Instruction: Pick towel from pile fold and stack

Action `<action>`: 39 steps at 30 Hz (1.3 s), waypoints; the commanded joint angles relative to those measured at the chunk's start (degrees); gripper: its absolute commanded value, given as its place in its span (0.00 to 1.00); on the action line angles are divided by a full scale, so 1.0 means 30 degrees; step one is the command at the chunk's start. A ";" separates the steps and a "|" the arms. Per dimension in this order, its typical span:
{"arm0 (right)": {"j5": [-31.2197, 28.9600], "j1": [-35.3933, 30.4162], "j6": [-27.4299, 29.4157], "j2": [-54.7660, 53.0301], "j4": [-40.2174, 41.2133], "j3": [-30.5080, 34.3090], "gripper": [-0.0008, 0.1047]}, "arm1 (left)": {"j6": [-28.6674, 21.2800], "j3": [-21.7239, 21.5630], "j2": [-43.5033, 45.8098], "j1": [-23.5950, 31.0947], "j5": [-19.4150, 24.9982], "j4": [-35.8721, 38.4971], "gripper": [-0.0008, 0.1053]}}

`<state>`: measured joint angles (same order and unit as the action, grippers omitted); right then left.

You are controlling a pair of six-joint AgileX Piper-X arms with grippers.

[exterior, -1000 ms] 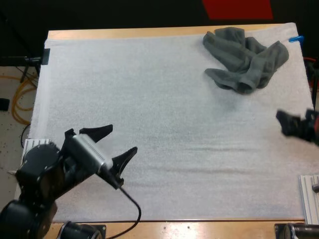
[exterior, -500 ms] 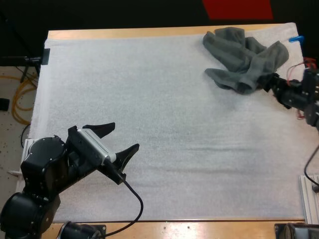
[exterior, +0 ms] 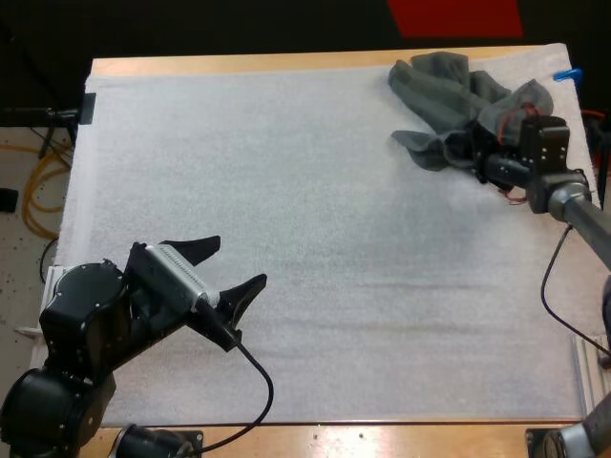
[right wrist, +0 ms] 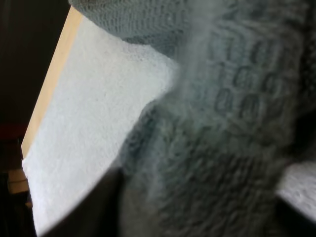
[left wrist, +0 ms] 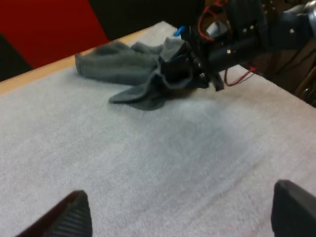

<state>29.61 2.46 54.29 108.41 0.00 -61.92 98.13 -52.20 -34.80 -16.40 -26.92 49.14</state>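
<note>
Here, pick step in hand. Crumpled grey-green towel (exterior: pixel 449 95) lies at far right corner of white mat (exterior: pixel 334 219). Right gripper (exterior: pixel 475 156) comes in from right edge, tip buried in towel's near fold; cloth is between its fingers, but whether it pinches cloth or only touches it cannot be told. Left gripper (exterior: pixel 237 264) hovers over mat's near left, well apart from towel, claw spread wide, holding nothing. Next move likely calls for firm pinch on fold, then lift toward mat's open middle for spreading.
</note>
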 commanded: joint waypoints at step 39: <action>0.1715 0.0180 1.1439 -2.0863 1.8339 -0.0471 0.01 | 0.0152 -0.0111 0.0073 -0.0094 -0.0262 -0.2056 0.69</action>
<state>33.83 2.87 87.78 45.77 52.80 -62.87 98.55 -52.20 -34.80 -16.40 -27.52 43.88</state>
